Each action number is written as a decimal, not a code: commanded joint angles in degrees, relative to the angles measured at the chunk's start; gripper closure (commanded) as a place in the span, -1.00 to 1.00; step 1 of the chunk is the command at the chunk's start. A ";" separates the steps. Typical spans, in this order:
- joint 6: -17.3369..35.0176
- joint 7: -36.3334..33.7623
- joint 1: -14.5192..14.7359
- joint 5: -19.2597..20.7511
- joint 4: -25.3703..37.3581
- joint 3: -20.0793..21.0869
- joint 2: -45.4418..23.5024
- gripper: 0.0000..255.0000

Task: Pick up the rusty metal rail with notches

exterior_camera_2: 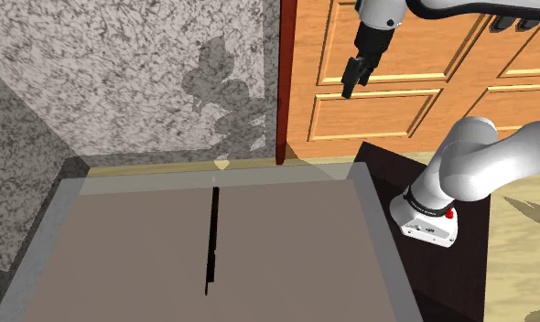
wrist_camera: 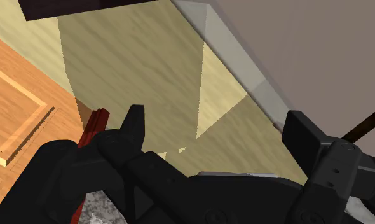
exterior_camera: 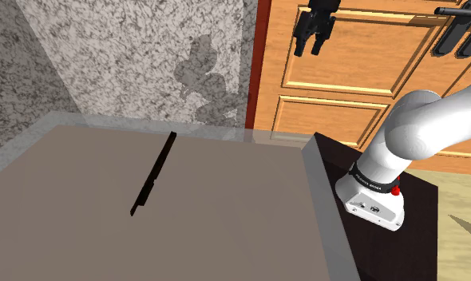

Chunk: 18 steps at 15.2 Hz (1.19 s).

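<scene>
The rail (exterior_camera: pixel 153 174) lies on the surface (exterior_camera: pixel 226 215), well below the end effector (exterior_camera: pixel 308 50) and toward the shoulder view's left of it, with a door (exterior_camera: pixel 362 72) behind the end effector and the stand (exterior_camera: pixel 417 239) below it, just beside the surface.

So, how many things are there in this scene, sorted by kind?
Long thin dark rail, lying flat on the table: 1
Grey-brown flat table: 1
White robot arm: 1
Black two-finger gripper, open, up in the air: 1
Total: 4
</scene>
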State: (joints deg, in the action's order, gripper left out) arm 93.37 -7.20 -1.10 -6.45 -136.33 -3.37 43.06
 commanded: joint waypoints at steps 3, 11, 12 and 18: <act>1.17 -4.53 0.37 -1.75 -1.36 3.04 0.24 -1.00; 6.98 -22.44 2.01 -8.68 -2.96 15.35 -3.44 -1.00; 7.83 -24.67 2.16 -9.41 -2.73 16.88 -4.42 -1.00; 13.19 -38.04 2.16 -12.37 0.63 26.07 -12.49 -1.00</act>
State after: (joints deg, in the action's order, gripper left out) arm 105.48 -42.76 1.27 -18.55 -136.80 21.08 32.62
